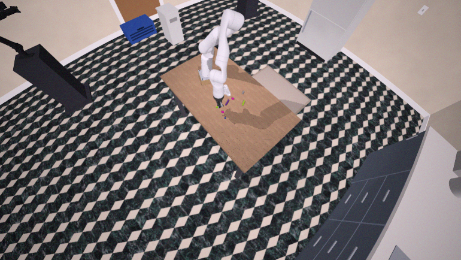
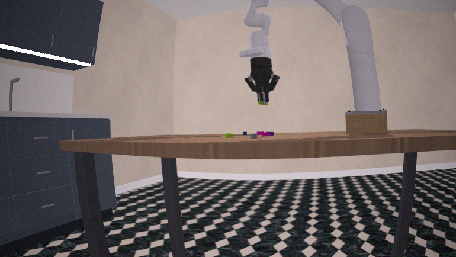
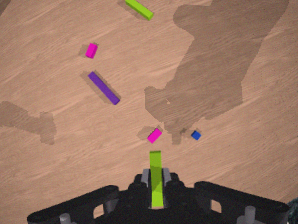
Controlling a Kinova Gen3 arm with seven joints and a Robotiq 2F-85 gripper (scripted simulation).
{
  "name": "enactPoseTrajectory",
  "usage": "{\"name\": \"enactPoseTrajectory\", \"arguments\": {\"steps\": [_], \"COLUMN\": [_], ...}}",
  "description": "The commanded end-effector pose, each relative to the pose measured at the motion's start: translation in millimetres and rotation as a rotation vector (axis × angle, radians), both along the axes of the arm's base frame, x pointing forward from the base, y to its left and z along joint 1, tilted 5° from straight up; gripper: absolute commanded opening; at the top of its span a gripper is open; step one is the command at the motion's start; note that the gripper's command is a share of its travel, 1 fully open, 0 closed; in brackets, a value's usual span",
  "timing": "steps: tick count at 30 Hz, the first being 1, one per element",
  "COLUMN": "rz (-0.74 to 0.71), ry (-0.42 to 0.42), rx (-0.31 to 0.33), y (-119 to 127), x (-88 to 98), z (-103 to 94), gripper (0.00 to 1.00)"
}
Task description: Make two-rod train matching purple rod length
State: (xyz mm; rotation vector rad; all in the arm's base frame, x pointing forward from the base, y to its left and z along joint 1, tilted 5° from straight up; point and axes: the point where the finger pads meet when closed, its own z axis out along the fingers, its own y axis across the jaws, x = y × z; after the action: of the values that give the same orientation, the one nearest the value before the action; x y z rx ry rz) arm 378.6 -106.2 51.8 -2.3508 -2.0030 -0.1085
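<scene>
While the tool hangs well above the bench, clamped on a lime rod | purple rod, second lime rod, two magenta, grey and blue rods lie apart on the wooden top | room: checkered floor, beige walls, dark cabinets.
</scene>
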Motion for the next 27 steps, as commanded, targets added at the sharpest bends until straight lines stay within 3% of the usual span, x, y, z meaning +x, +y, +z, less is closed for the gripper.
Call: {"name": "enactPoseTrajectory", "arguments": {"steps": [1,7,9,15,27], "rz": [0.167,0.485,0.485,0.718,0.790], "ry": [-0.011,-0.039,-0.039,-0.062,-0.067], "rx": [0.007,0.000,0.000,-0.010,-0.012], "y": [-4,-6,-6,-8,-8], "x": [18.3,52.7,52.7,78.3,84.7], "z": [-1.1,-0.1,-0.1,1.7,1.8], "gripper": [0.05,0.05,0.05,0.05,0.05]}}
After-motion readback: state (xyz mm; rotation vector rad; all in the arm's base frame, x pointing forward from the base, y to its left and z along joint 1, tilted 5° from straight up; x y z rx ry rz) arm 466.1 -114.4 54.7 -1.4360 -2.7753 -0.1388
